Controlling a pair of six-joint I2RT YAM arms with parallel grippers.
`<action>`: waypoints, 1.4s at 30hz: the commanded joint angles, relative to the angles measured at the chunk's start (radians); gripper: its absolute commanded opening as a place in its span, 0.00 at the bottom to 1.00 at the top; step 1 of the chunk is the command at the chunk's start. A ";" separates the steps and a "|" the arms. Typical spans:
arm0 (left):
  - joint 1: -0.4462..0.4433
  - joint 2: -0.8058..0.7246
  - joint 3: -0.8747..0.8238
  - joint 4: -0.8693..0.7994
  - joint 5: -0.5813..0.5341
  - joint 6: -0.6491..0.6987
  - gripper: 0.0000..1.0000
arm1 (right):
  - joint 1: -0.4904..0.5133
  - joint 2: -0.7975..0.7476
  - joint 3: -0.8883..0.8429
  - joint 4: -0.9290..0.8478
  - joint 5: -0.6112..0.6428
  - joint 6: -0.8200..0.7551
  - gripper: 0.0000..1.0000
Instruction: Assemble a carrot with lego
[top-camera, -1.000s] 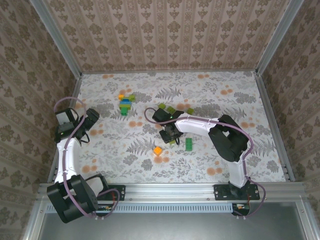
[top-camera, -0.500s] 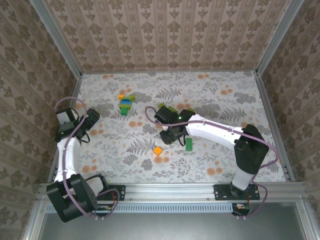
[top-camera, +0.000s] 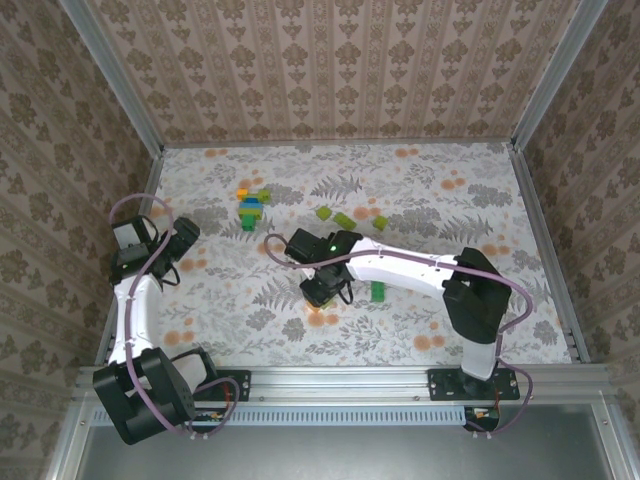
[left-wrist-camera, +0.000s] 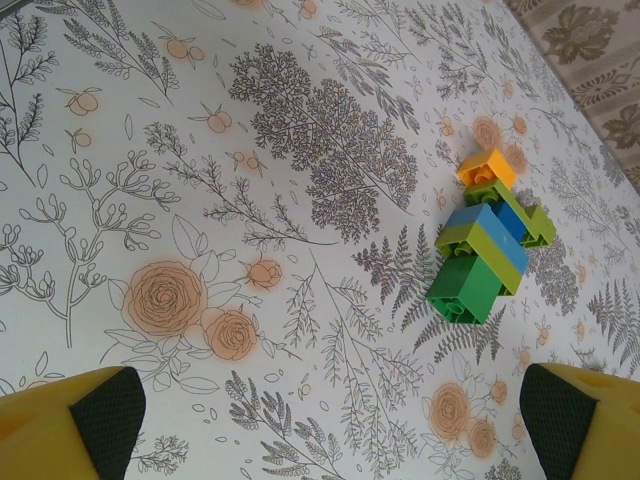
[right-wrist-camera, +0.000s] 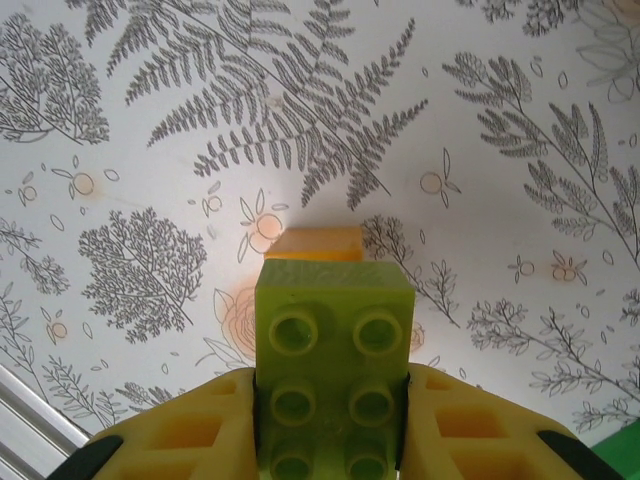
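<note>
My right gripper (top-camera: 321, 291) (right-wrist-camera: 333, 400) is shut on a lime-green lego brick (right-wrist-camera: 333, 350), studs facing the wrist camera. Just past that brick's far edge an orange brick (right-wrist-camera: 312, 243) lies on the table; I cannot tell whether the two touch. In the top view the gripper covers the orange brick. The carrot as a build is out of view. My left gripper (top-camera: 176, 244) (left-wrist-camera: 335, 430) hangs open at the table's left side with nothing between its fingers.
A build of yellow, green and blue bricks (top-camera: 252, 208) (left-wrist-camera: 487, 245) lies at the back left. Loose lime-green bricks (top-camera: 344, 219) sit behind the right arm. A dark green brick (top-camera: 378, 291) lies just right of the right gripper. Walls enclose the table.
My right arm has swung left and nearer with the lime-green brick, from beside the dark green brick to over the orange brick, now covered in the top view. The left arm is still.
</note>
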 joint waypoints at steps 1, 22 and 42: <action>-0.007 -0.001 0.003 -0.001 -0.007 0.012 1.00 | 0.005 0.034 0.046 -0.041 -0.001 -0.021 0.28; -0.007 0.004 0.005 0.002 -0.009 0.012 1.00 | 0.011 0.112 0.075 -0.054 -0.023 -0.056 0.28; -0.009 0.004 0.004 0.002 -0.012 0.014 1.00 | 0.019 0.152 0.065 -0.077 0.002 -0.050 0.28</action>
